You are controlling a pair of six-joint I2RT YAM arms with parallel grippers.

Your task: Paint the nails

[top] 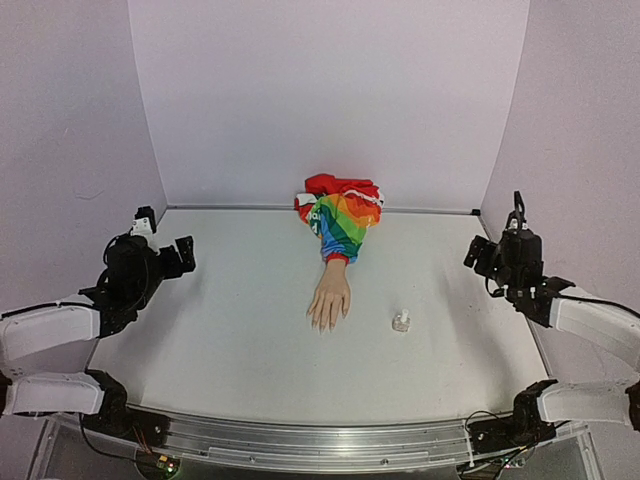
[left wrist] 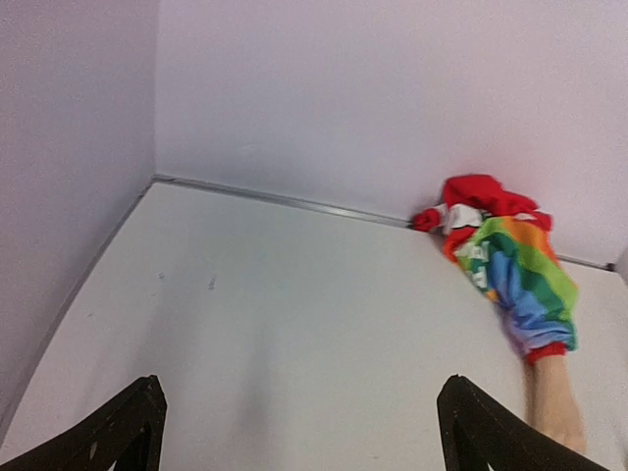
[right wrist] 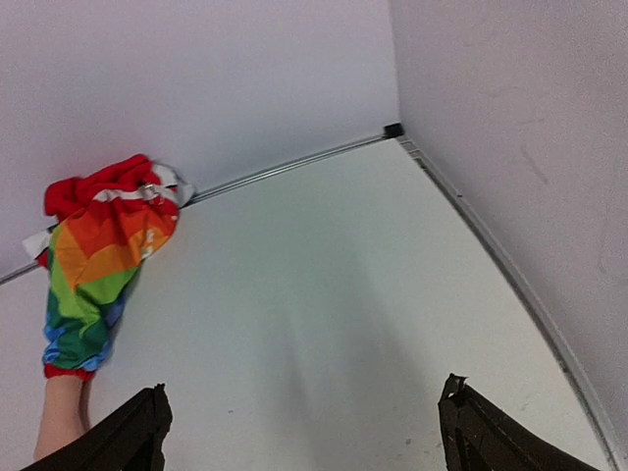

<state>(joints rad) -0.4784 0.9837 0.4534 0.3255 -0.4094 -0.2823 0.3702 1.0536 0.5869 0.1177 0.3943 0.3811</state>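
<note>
A pale fake hand (top: 330, 298) lies flat mid-table, fingers toward the near edge. Its nails (top: 322, 324) are too small to make out. Its rainbow-striped sleeve (top: 343, 222) bunches against the back wall. A small clear bottle (top: 401, 322) stands right of the fingertips. My left gripper (top: 165, 238) is open and empty, raised at the far left. My right gripper (top: 497, 232) is open and empty, raised at the far right. The left wrist view shows my left gripper (left wrist: 299, 392), the sleeve (left wrist: 515, 275) and the wrist (left wrist: 554, 402). The right wrist view shows my right gripper (right wrist: 304, 391), the sleeve (right wrist: 93, 265) and the wrist (right wrist: 59, 422).
Pale walls close the table (top: 230, 320) at the back and both sides. A metal rail (top: 320, 445) runs along the near edge between the arm bases. The bottle does not show in either wrist view.
</note>
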